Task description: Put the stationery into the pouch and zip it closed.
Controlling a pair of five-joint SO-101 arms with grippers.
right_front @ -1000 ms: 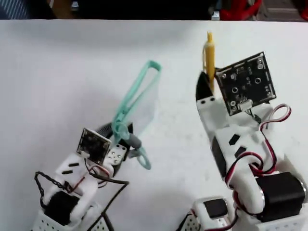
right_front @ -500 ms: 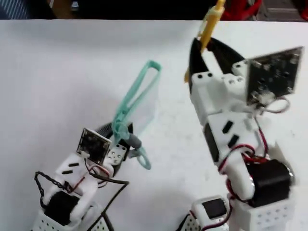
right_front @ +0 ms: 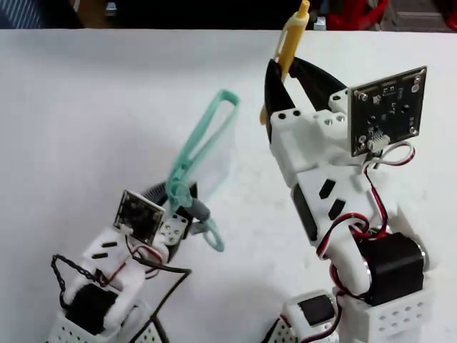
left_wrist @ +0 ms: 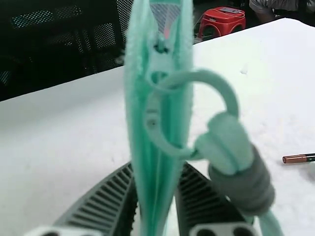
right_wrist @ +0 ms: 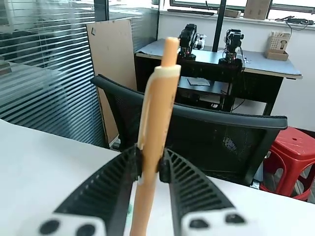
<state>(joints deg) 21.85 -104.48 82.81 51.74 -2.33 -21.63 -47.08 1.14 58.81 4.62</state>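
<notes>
At the lower left of the high view we find the left claw (right_front: 182, 209) unchanged from a second ago, clamped on the near end of the teal pouch (right_front: 207, 146). The pouch stands in the same spot on the white table (right_front: 86, 107).

Farther up the frame, the change is in the right arm. A second ago its yellow pen (right_front: 289, 39) lay low by the table, pointing straight up the frame. Now the right claw (right_front: 288, 66) holds it raised and has swung left since half a second ago, its camera board turned with it.

The pouch stands on its thin edge. Its long axis runs from the left claw at lower left toward the upper right, ending in a rounded teal loop near the frame's centre. In the left wrist view we look straight along that edge, with the ribbed fingers (left_wrist: 103, 201) pressed against both sides. A teal pull ring (left_wrist: 219, 93) with a grey bead (left_wrist: 246, 184) hangs beside it. A slim copper-tipped pen (left_wrist: 299, 158) lies flat on the table at the right edge, well apart from the pouch.

The yellow pen slants from lower left to upper right in the high view, its top crossing the table's far edge. In the right wrist view it stands almost upright, narrow end up, pinched between the black fingers (right_wrist: 110, 184). Behind it are a black mesh chair (right_wrist: 221, 137) and a red stool (right_wrist: 290, 162).
</notes>
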